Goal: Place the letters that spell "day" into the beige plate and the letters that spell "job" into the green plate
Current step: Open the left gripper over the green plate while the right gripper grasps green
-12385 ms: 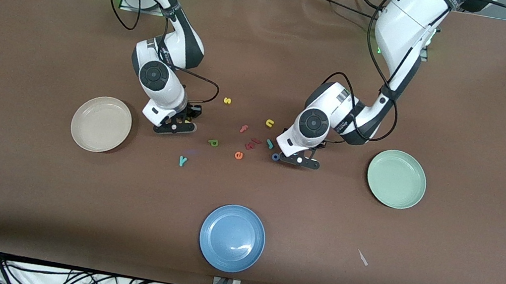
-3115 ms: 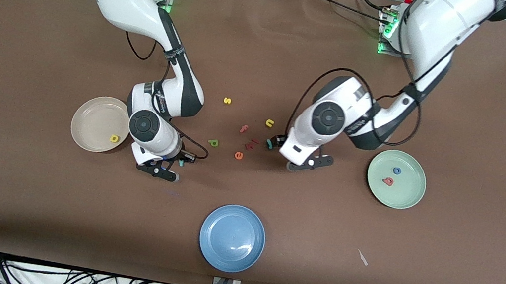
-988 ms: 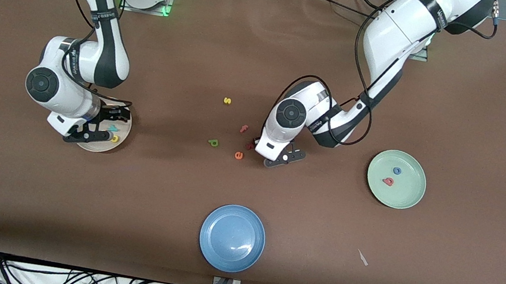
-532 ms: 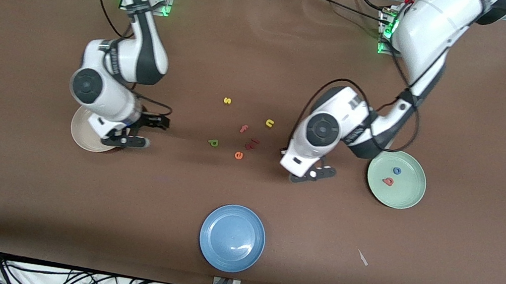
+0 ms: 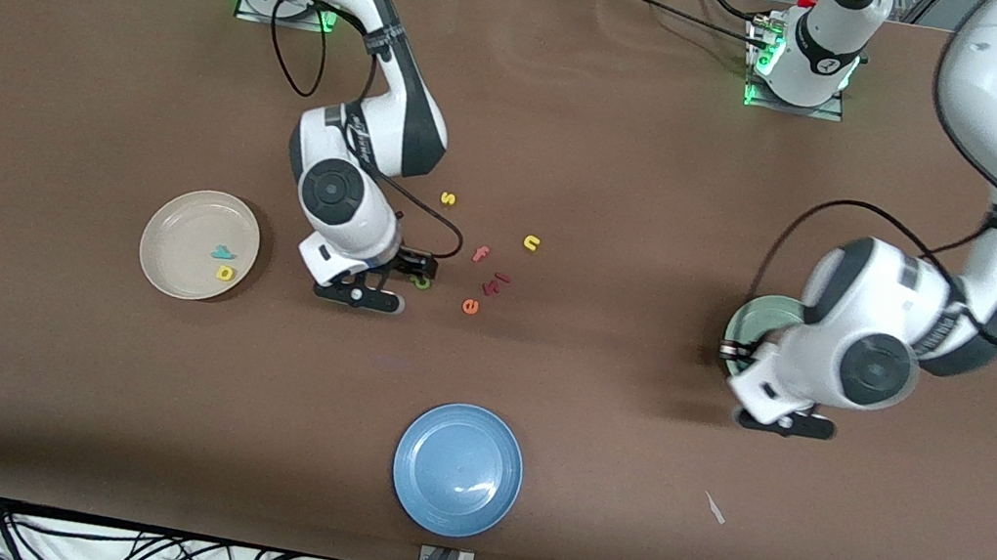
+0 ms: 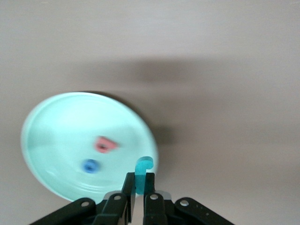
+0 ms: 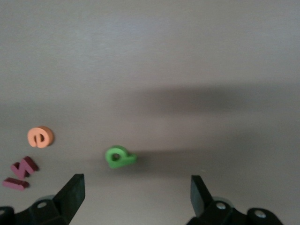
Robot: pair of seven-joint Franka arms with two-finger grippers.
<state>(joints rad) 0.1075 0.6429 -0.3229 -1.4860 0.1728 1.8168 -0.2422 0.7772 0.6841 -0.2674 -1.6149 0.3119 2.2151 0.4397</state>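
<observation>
We are carrying the "j" (image 6: 143,176), clamped in our left gripper (image 6: 139,199), over the green plate (image 6: 51,136), at its 9 o'clock edge; our right gripper (image 7: 136,197), spread wide, is hovering over the "a" (image 7: 120,157), needing descent and closing.

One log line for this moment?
left gripper: shut on teal j, over green plate | right gripper: open over green a | beige plate: d, y
</observation>
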